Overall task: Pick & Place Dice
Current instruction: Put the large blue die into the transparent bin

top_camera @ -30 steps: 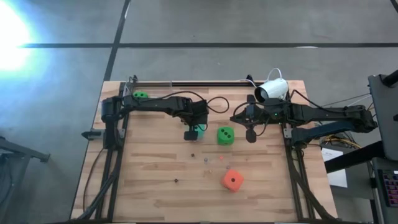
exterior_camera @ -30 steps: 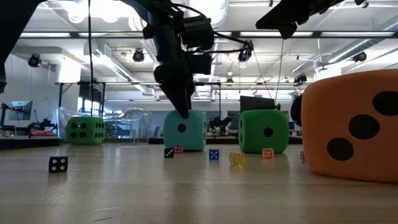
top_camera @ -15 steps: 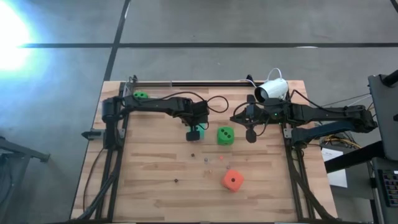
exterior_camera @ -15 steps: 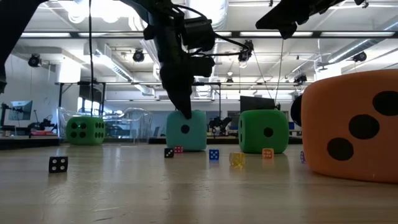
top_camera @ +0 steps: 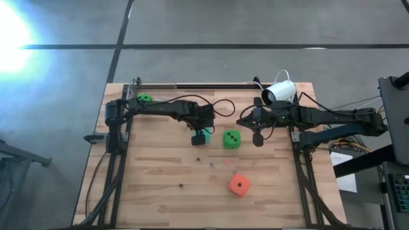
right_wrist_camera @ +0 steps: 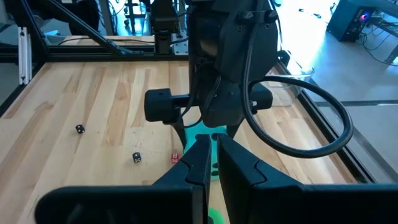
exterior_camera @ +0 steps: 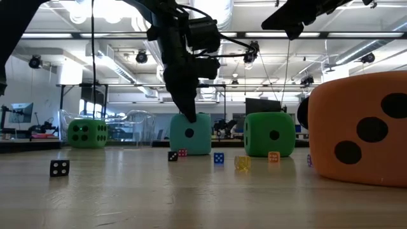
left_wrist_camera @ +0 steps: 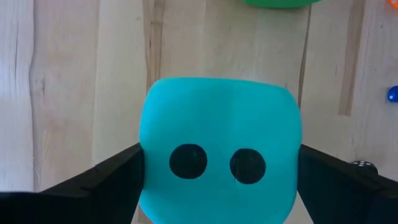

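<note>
The teal die (left_wrist_camera: pixel 221 149) stands on the wooden table (top_camera: pixel 153 185) near its middle, two pips facing the left wrist camera. My left gripper (top_camera: pixel 199 135) points steeply down over it, a finger on each side. A bright green die (top_camera: pixel 231 138) sits just to its right. Another green die (top_camera: pixel 145 98) sits at the far left corner, and an orange-red die (top_camera: pixel 239 185) lies nearer the front. My right gripper (top_camera: pixel 258 139) hangs shut above the table, right of the green die, touching nothing. My left gripper has the teal die between its two fingers, one finger (left_wrist_camera: pixel 118 177) against one side face (left_wrist_camera: pixel 149 168) and the other finger against the opposite face (left_wrist_camera: pixel 292 168). The fingers come from above, pointing steeply down. The die sits upright with its bottom on the table (exterior_camera: pixel 189 151).
Several tiny dice lie scattered on the boards in front of the big ones, among them a black one (exterior_camera: pixel 59 167) and a blue one (exterior_camera: pixel 218 158). A white camera (top_camera: pixel 279 93) and cables sit at the far right. Metal frame rails run along both table sides.
My left gripper has rolled slightly about its own pointing line while staying over the teal die. The die has stayed on the table.
</note>
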